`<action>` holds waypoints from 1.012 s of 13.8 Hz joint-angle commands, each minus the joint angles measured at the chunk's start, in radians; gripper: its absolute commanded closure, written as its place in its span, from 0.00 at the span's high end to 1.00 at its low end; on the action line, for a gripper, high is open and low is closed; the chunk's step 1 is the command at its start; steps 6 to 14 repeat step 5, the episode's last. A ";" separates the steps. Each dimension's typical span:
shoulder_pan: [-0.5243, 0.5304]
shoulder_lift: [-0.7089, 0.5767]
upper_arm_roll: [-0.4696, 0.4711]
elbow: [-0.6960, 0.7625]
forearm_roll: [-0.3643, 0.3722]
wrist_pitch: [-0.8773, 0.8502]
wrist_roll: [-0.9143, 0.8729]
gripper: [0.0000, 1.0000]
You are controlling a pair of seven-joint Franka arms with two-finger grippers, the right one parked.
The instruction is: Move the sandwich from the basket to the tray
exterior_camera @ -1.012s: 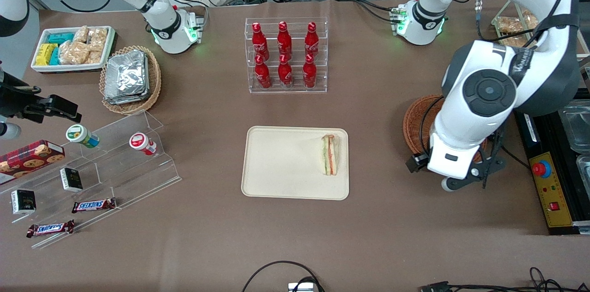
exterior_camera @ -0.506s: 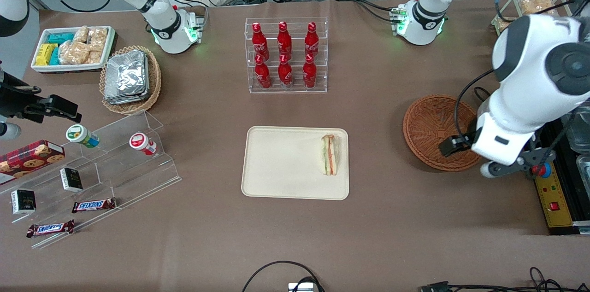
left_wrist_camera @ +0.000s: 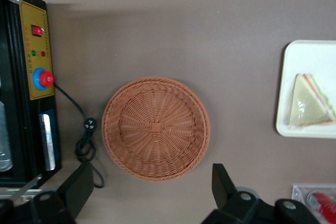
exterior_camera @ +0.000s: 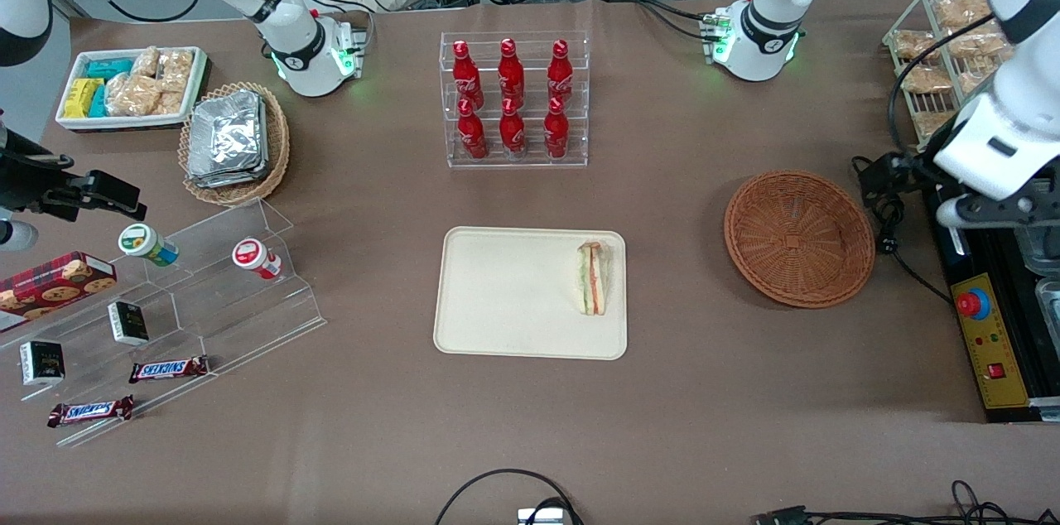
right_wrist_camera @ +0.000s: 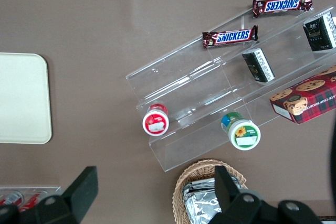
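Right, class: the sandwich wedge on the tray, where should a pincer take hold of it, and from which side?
Come from above and close on the two broad bread faces of the sandwich. It stands on edge on the tray, filling stripe up, so those faces are exposed. The pincer is open, high over the empty basket.

Gripper (left_wrist_camera: 149,190) only partly in frame in the left wrist view — two dark fingers (left_wrist_camera: 79,184) spread wide, tips showing, bases cut by the edge. In the front view, fingers not made out by the white arm housing. Tray (left_wrist_camera: 307,85) cut off by the edge, well to one side of the fingers; only one end visible, with the sandwich (left_wrist_camera: 311,109) on it. Control box (left_wrist_camera: 23,85) beside the other finger also cropped — labels too small to read. Basket (left_wrist_camera: 156,128) whole, just past the fingertips.
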 commanded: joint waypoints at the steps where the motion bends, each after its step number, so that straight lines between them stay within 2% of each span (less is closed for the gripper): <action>1: 0.007 -0.048 0.005 -0.040 -0.028 -0.009 0.060 1.00; 14: 0.025 -0.069 0.007 -0.035 -0.040 -0.045 0.063 1.00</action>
